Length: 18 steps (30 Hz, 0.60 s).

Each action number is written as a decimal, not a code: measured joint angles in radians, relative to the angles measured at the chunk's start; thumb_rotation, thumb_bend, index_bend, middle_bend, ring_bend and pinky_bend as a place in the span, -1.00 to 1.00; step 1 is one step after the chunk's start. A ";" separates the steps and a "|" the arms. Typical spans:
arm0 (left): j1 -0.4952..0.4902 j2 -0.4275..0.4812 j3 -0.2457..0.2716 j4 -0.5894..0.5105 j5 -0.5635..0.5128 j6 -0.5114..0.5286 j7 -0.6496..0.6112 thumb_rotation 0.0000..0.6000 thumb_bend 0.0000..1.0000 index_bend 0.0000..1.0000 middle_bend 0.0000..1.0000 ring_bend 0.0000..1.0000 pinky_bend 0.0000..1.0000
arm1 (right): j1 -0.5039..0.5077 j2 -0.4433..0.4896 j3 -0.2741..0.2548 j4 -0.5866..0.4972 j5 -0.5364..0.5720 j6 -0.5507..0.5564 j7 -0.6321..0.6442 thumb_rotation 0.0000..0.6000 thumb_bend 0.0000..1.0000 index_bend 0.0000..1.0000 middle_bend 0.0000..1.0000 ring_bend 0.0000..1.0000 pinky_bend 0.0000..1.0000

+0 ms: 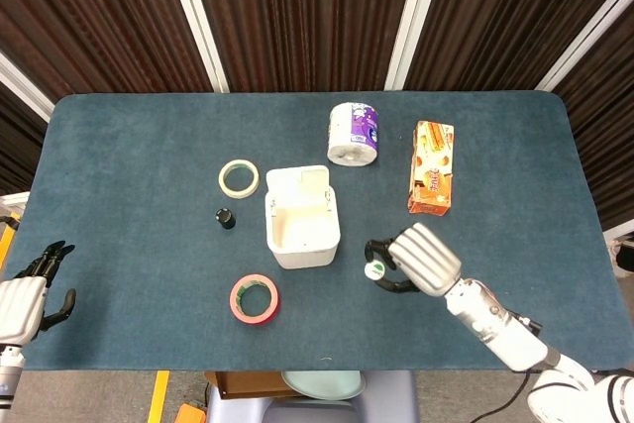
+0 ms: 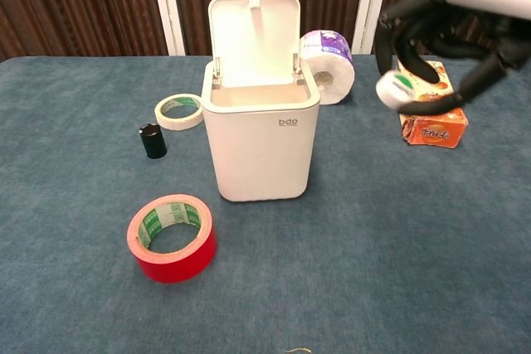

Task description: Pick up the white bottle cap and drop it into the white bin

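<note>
My right hand [image 1: 418, 261] [image 2: 440, 35] pinches the white bottle cap [image 1: 373, 269] [image 2: 392, 89] and holds it in the air, well above the table and to the right of the white bin [image 1: 300, 220] [image 2: 260, 134]. The bin stands at mid-table with its lid [image 2: 254, 28] flipped up and its mouth showing. My left hand [image 1: 25, 299] hangs at the table's near left edge, fingers apart and nothing in it; the chest view does not show it.
A red tape roll [image 1: 255, 298] [image 2: 172, 238] lies in front of the bin. A black cap [image 2: 152, 141] and a cream tape ring [image 2: 180, 111] sit to its left. A toilet paper roll [image 2: 328, 54] and an orange snack box [image 2: 429, 113] lie behind right.
</note>
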 measured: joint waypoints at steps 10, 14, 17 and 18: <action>0.001 0.005 0.000 -0.003 -0.007 -0.004 -0.006 1.00 0.00 -0.72 -0.82 -0.56 -0.19 | 0.150 -0.157 0.170 0.089 0.314 -0.119 -0.258 1.00 -0.35 0.42 0.66 0.97 0.91; 0.002 0.008 0.001 -0.006 0.000 0.001 -0.009 1.00 0.00 -0.71 -0.81 -0.56 -0.19 | 0.203 -0.260 0.202 0.196 0.362 -0.153 -0.269 1.00 -0.35 0.41 0.66 0.97 0.92; 0.003 0.011 0.002 -0.007 0.003 0.003 -0.015 1.00 0.00 -0.71 -0.81 -0.56 -0.19 | 0.233 -0.325 0.215 0.274 0.372 -0.169 -0.248 1.00 -0.35 0.35 0.66 0.97 0.92; 0.003 0.011 0.003 -0.006 0.004 0.003 -0.017 1.00 0.00 -0.71 -0.81 -0.56 -0.19 | 0.242 -0.346 0.217 0.301 0.373 -0.173 -0.238 1.00 -0.39 0.30 0.66 0.97 0.92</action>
